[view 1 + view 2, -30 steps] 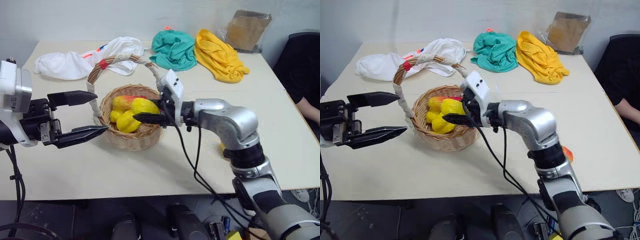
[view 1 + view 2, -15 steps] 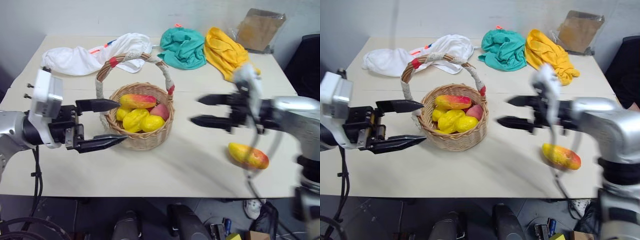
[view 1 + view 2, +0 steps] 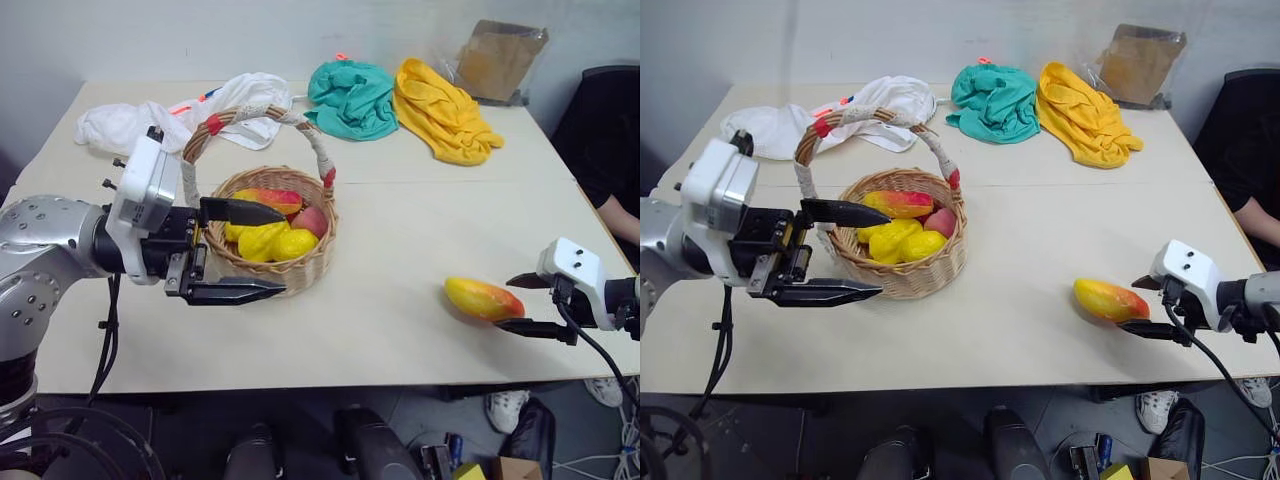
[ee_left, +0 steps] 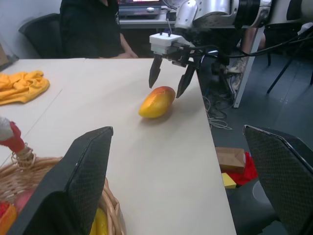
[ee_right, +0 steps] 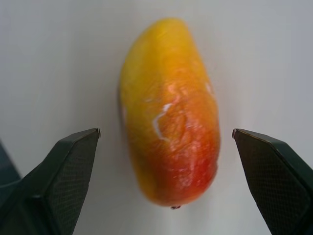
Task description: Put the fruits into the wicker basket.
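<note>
A yellow-orange mango (image 3: 483, 298) with a red blush lies on the table near its front right edge. My right gripper (image 3: 507, 303) is open just to its right, one finger on either side of the mango's end, not touching it. The right wrist view shows the mango (image 5: 168, 112) between the spread fingers (image 5: 63, 166). The wicker basket (image 3: 290, 280) stands left of centre and holds several yellow and red-blushed fruits (image 3: 272, 238). My left gripper (image 3: 283, 252) is open at the basket's front left, its upper finger over the rim.
A white cloth (image 3: 180, 115), a teal cloth (image 3: 348, 95) and a yellow cloth (image 3: 440, 110) lie along the back of the table, with a brown bag (image 3: 495, 55) at the far right corner. A person in dark clothes (image 3: 610, 150) sits at the right edge.
My right arm swung away from the basket, to the right and down beside the mango, and its gripper opened wider. My left gripper moved right, up to the basket. The camera shifted.
</note>
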Controlling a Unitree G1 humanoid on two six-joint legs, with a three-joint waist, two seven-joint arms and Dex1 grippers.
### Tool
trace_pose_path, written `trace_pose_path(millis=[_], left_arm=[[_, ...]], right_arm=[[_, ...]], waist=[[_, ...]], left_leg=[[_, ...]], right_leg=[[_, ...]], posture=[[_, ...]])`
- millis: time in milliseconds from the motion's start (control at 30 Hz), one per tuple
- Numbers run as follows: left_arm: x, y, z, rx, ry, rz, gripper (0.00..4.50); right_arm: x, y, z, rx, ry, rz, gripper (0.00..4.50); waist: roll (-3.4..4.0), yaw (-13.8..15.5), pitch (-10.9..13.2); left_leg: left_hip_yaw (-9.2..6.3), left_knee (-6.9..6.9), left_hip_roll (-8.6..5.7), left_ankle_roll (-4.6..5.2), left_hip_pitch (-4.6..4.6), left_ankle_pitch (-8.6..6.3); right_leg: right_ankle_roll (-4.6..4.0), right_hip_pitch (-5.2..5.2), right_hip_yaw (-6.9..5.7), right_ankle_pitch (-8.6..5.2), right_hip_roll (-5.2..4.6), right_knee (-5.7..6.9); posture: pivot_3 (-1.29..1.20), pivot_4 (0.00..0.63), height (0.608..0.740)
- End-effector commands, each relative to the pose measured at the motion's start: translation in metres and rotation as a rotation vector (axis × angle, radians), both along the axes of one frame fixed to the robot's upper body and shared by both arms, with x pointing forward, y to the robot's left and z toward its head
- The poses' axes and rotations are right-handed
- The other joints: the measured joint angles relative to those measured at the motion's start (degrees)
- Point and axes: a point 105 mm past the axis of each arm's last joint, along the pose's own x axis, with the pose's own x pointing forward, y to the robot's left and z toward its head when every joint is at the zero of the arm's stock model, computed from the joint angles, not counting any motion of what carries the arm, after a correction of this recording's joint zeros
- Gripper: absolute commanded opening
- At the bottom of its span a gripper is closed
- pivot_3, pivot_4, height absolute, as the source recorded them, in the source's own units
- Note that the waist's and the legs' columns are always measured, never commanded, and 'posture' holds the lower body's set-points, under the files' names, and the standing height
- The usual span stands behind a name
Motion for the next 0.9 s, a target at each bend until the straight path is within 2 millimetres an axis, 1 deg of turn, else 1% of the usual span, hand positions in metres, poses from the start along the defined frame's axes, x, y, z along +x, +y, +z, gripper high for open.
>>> trace_pose_path(millis=[33, 67, 133, 167, 200, 267, 300, 367, 433, 500, 600, 633, 667, 700, 733, 767, 867, 900], left_arm=[[0.001, -0.003, 0.004, -0.002, -0.041, -0.009, 4.5], [0.001, -0.003, 0.005, -0.002, -0.042, -0.011, 4.5], [0.002, -0.003, 0.006, -0.003, -0.046, -0.009, 4.5], [0.002, -0.002, 0.006, -0.003, -0.047, -0.004, 4.5], [0.002, -0.001, 0.006, -0.003, -0.048, 0.0, 4.5], [0.003, 0.002, 0.006, -0.001, -0.048, 0.014, 4.5], [0.003, 0.003, 0.006, -0.001, -0.047, 0.022, 4.5], [0.003, 0.008, 0.006, -0.004, -0.039, 0.047, 4.5], [0.004, 0.019, 0.005, -0.007, -0.024, 0.106, 4.5], [0.006, 0.031, 0.003, -0.003, -0.016, 0.169, 4.5], [0.005, 0.051, 0.001, 0.006, -0.008, 0.262, 4.5], [0.004, 0.056, 0.001, 0.008, -0.008, 0.282, 4.5], [0.003, 0.06, 0.002, 0.01, -0.01, 0.296, 4.5], [0.002, 0.063, 0.004, 0.008, -0.015, 0.313, 4.5], [0.001, 0.065, 0.006, 0.006, -0.018, 0.323, 4.5], [0.001, 0.067, 0.008, 0.0, -0.024, 0.334, 4.5], [0.0, 0.068, 0.011, -0.008, -0.041, 0.347, 4.5], [0.0, 0.068, 0.011, -0.008, -0.045, 0.348, 4.5]], right_arm=[[0.014, -0.009, -0.011, -0.023, -0.034, -0.067, 4.49], [0.016, -0.008, -0.012, -0.014, -0.037, -0.071, 4.31], [0.015, -0.003, -0.012, 0.024, -0.026, -0.05, 3.86], [0.014, 0.0, -0.012, 0.038, -0.02, -0.036, 3.58], [0.013, 0.002, -0.011, 0.051, -0.016, -0.029, 3.19], [0.012, 0.009, -0.006, 0.096, -0.012, -0.009, 2.66], [0.011, 0.015, -0.001, 0.137, -0.01, 0.006, 2.62], [0.007, 0.036, 0.019, 0.252, -0.015, 0.077, 2.62], [0.003, 0.071, 0.044, 0.358, -0.038, 0.199, 2.62], [0.0, 0.1, 0.06, 0.414, -0.061, 0.28, 2.62], [0.005, 0.154, 0.086, 0.527, -0.107, 0.372, 2.62], [0.007, 0.168, 0.092, 0.548, -0.116, 0.385, 2.62], [0.01, 0.18, 0.096, 0.561, -0.118, 0.393, 2.62], [0.015, 0.197, 0.1, 0.564, -0.128, 0.404, 2.62], [0.018, 0.208, 0.102, 0.564, -0.133, 0.411, 2.62], [0.027, 0.225, 0.103, 0.56, -0.144, 0.409, 2.62], [0.045, 0.262, 0.102, 0.54, -0.161, 0.404, 2.62], [0.048, 0.271, 0.1, 0.528, -0.163, 0.41, 2.62]], waist=[[-0.02, 0.0, 0.02], [0.01, 0.02, 0.04], [0.04, 0.08, 0.05], [0.05, 0.09, 0.05], [0.05, 0.09, 0.05], [0.05, 0.1, 0.06], [0.05, 0.13, 0.05], [0.05, 0.01, 0.06], [0.07, -0.34, 0.07], [0.08, -0.82, 0.07], [0.03, -1.2, 0.09], [0.03, -1.21, 0.09], [0.03, -1.23, 0.1], [0.02, -1.23, 0.1], [0.02, -1.16, 0.1], [0.02, -1.04, 0.1], [0.01, -1.05, 0.09], [-0.01, -0.98, 0.07]], left_leg=[[-0.01, -0.06, -0.03, 0.01, 0.2, -0.01], [-0.01, -0.11, -0.04, 0.01, 0.36, -0.03], [0.0, -0.16, -0.07, 0.03, 0.36, -0.04], [-0.01, -0.16, -0.05, 0.0, 0.34, -0.06], [-0.02, -0.18, -0.03, -0.01, 0.34, -0.07], [-0.02, -0.18, 0.02, -0.04, 0.35, -0.09], [-0.02, -0.18, 0.02, -0.04, 0.35, -0.09], [-0.02, -0.15, 0.03, -0.04, 0.36, -0.09], [0.0, -0.15, 0.04, -0.05, 0.39, -0.09], [0.01, -0.15, 0.13, -0.09, 0.42, -0.09], [-0.11, -0.15, 0.22, -0.19, 0.41, -0.09], [-0.11, -0.15, 0.23, -0.2, 0.4, -0.09], [-0.11, -0.15, 0.23, -0.2, 0.38, -0.09], [-0.13, -0.16, 0.22, -0.21, 0.35, -0.1], [-0.13, -0.18, 0.22, -0.2, 0.32, -0.11], [-0.12, -0.17, 0.2, -0.19, 0.28, -0.13], [-0.07, -0.17, 0.16, -0.13, 0.16, -0.17], [-0.07, -0.18, 0.16, -0.11, 0.12, -0.19]], right_leg=[[-0.01, 0.19, 0.0, -0.01, -0.02, -0.06], [-0.01, 0.33, 0.01, -0.01, -0.02, -0.1], [-0.01, 0.33, 0.02, -0.02, -0.07, -0.1], [0.0, 0.32, 0.01, -0.03, -0.06, -0.1], [0.0, 0.32, 0.0, -0.04, -0.06, -0.1], [-0.01, 0.32, -0.01, -0.05, -0.03, -0.11], [-0.01, 0.33, -0.01, -0.05, -0.03, -0.1], [-0.01, 0.33, -0.01, -0.05, -0.03, -0.08], [-0.01, 0.33, 0.01, -0.05, -0.03, -0.03], [-0.02, 0.33, 0.01, -0.05, 0.03, 0.03], [-0.12, 0.32, -0.08, -0.09, 0.08, 0.05], [-0.16, 0.31, -0.09, -0.1, 0.08, 0.07], [-0.17, 0.3, -0.11, -0.1, 0.06, 0.06], [-0.19, 0.27, -0.12, -0.11, 0.06, 0.05], [-0.21, 0.25, -0.14, -0.12, 0.04, 0.02], [-0.22, 0.22, -0.16, -0.13, 0.01, 0.01], [-0.23, 0.1, -0.15, -0.13, -0.05, -0.02], [-0.23, 0.07, -0.16, -0.13, -0.05, -0.04]], posture=[[0.0, 0.15, 0.74], [0.0, 0.15, 0.74], [0.0, 0.15, 0.74], [0.0, 0.15, 0.74], [0.0, 0.15, 0.74], [0.0, 0.15, 0.74], [0.0, 0.15, 0.74], [0.0, 0.15, 0.74], [0.0, 0.15, 0.74], [0.0, 0.15, 0.74], [0.0, 0.15, 0.74], [0.0, 0.15, 0.74], [0.0, 0.15, 0.74], [0.0, 0.15, 0.74], [0.0, 0.15, 0.74], [0.0, 0.15, 0.74], [0.0, 0.15, 0.74], [0.0, 0.15, 0.74]])
